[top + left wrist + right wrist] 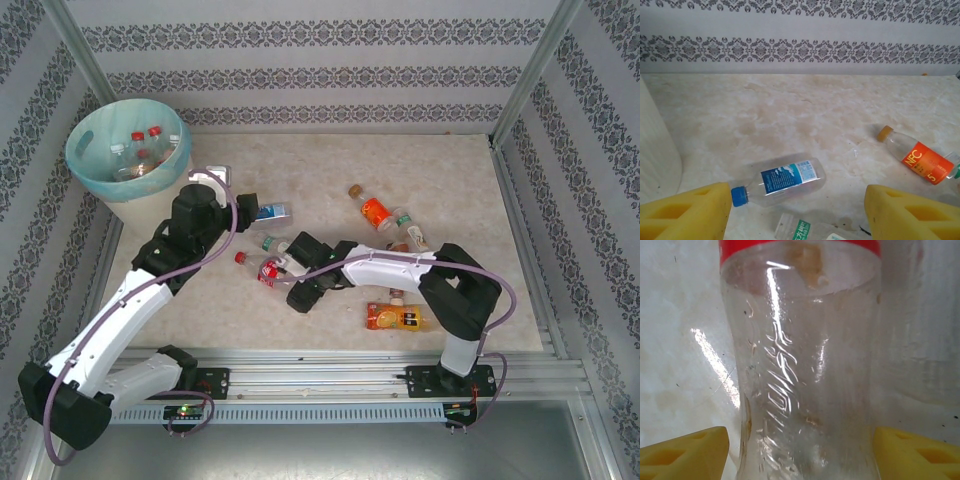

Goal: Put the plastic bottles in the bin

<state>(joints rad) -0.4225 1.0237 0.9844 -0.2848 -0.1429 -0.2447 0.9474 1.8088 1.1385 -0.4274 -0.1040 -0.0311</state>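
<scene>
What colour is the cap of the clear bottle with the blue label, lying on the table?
The cap is blue; the left wrist view shows it best.

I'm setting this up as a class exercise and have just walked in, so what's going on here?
Two robot arms are moving plastic bottles from a table into a bin, which holds a few. The right gripper straddles a clear red-labelled bottle; whether it grips yet is unclear. The left gripper is open, facing a blue-capped bottle lying on the table. Others lie loose nearby.
</scene>
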